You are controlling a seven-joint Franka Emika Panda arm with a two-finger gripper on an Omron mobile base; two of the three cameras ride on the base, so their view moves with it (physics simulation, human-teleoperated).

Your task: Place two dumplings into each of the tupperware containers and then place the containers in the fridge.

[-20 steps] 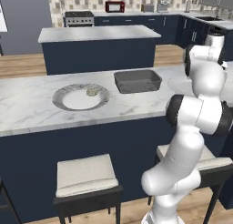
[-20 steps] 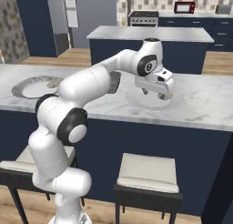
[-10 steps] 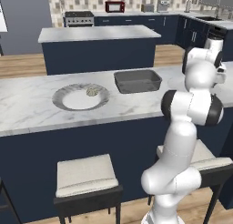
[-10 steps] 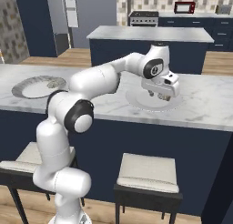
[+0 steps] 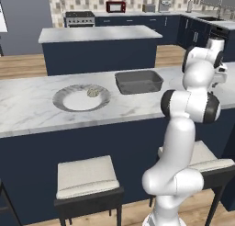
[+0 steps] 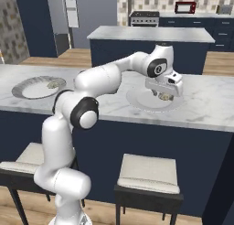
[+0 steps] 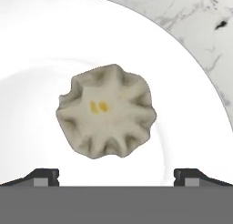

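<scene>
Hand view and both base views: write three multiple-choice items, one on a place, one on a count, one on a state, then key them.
1. Where does the dumpling under the gripper lie?
A. on a white plate
B. in the grey container
C. on a stool

2. How many stools stand before the counter in the left base view?
A. one
B. two
C. four

3. How is the gripper set?
A. shut on the dumpling
B. open, tips apart on either side
C. shut on the plate rim

Answers: A, white plate surrounds it; B, two cushioned seats show; B, the tips stand wide, nothing held.
</scene>
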